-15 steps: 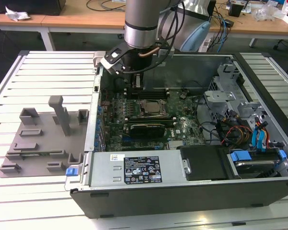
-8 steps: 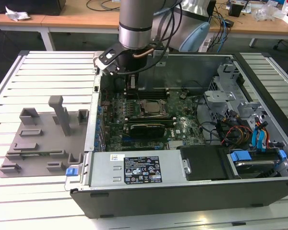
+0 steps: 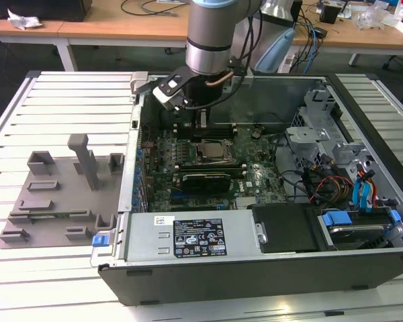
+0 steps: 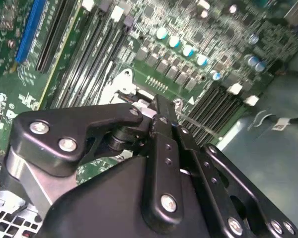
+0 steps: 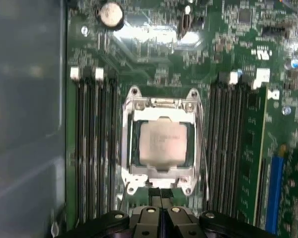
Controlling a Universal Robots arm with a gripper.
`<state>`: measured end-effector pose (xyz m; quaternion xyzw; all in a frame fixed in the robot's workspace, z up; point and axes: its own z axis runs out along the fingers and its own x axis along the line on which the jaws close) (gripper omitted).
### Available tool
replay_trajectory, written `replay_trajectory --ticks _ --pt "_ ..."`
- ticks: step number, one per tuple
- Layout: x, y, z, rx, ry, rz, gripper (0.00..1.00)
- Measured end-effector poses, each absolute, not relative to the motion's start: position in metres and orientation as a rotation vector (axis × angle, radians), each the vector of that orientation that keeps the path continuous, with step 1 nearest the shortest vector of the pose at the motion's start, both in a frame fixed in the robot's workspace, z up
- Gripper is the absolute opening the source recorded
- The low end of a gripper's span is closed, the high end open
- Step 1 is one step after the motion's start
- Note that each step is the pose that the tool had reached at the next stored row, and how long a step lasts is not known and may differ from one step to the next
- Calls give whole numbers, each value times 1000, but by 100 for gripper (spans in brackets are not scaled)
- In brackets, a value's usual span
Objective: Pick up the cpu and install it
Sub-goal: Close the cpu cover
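Note:
The cpu (image 5: 161, 144) has a pale silver top and lies flat inside the metal frame of the motherboard socket (image 5: 128, 148). In the exterior view the cpu (image 3: 211, 151) sits mid-board inside the open computer case. My gripper (image 5: 161, 193) hangs just above the board beside one edge of the socket. Its black fingers are pressed together with nothing between them. In the second wrist view the gripper (image 4: 153, 106) shows shut above the socket's bright metal corner (image 4: 121, 84). In the exterior view the gripper (image 3: 202, 121) hangs below the arm's wrist, behind the socket.
Memory slots (image 5: 92, 148) run along both sides of the socket. A grey plastic tray (image 3: 60, 194) with raised blocks lies at the exterior view's left on the slatted table. The case wall (image 3: 131, 154) stands between the tray and the board. Drive bays and cables (image 3: 336, 181) are at the right.

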<state>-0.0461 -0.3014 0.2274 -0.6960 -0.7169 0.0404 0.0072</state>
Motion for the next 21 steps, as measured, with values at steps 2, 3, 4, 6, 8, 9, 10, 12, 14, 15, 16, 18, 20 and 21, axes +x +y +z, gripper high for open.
replay_trajectory --ticks 2,3,4,6,8,9,10,12,14,15,16,18,20,21 --pt "-39 -301 220 -2176 -2242 128 11" --pt "-36 -301 216 -2176 -2241 129 11" --pt "-33 -301 212 -2176 -2241 130 11" --pt "-31 -301 210 -2176 -2241 130 11" --pt "-31 -301 208 -2176 -2241 130 11" --pt "-31 -301 206 -2176 -2241 130 11" --pt "-31 -301 205 -2176 -2241 131 11" --pt "-31 -301 204 -2176 -2241 131 11" --pt "-30 -301 203 -2176 -2241 130 11" --pt "-29 -301 204 -2176 -2241 128 11" --pt "-28 -301 205 -2176 -2242 126 11" --pt "-24 -301 208 -2176 -2241 130 11" --pt "-17 -301 209 -2176 -2241 130 11" --pt "-15 -301 210 -2176 -2241 131 11"
